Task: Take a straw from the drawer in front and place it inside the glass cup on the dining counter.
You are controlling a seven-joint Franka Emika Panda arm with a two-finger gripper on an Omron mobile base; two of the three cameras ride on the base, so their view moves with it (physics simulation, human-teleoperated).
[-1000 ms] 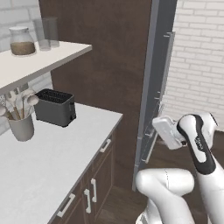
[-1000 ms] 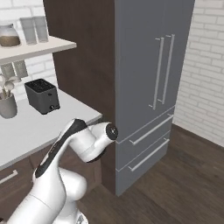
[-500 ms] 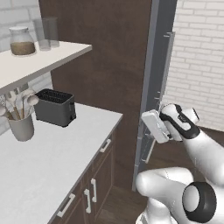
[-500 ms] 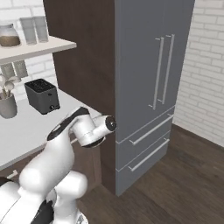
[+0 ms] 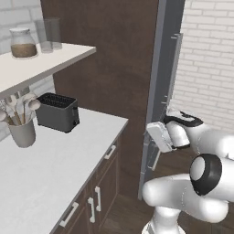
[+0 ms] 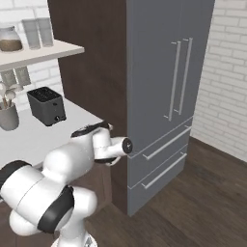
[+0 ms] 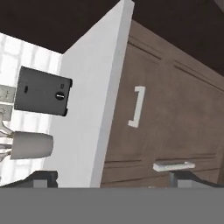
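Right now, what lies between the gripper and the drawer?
Nothing. In the hand view the open gripper faces the closed drawer and its handle, and no object stands in the stretch before them.

My left base camera sits behind the arm on its left, looking forward and down along the white worktop (image 5: 68,155) toward the toaster (image 5: 57,112), with the grey fridge (image 5: 162,68) seen edge-on. My right base camera sits behind on the right and faces the fridge (image 6: 164,96) doors more squarely, the worktop (image 6: 43,135) lying at its left. Both share the toaster (image 6: 47,105), the utensil holder (image 5: 22,132) (image 6: 8,117) and the wall shelf (image 5: 41,64) (image 6: 36,52). My hand camera is rolled sideways and sits near the cabinets, facing the drawer (image 7: 175,105) fronts and the worktop edge (image 7: 94,100), with the toaster (image 7: 41,91) beyond.
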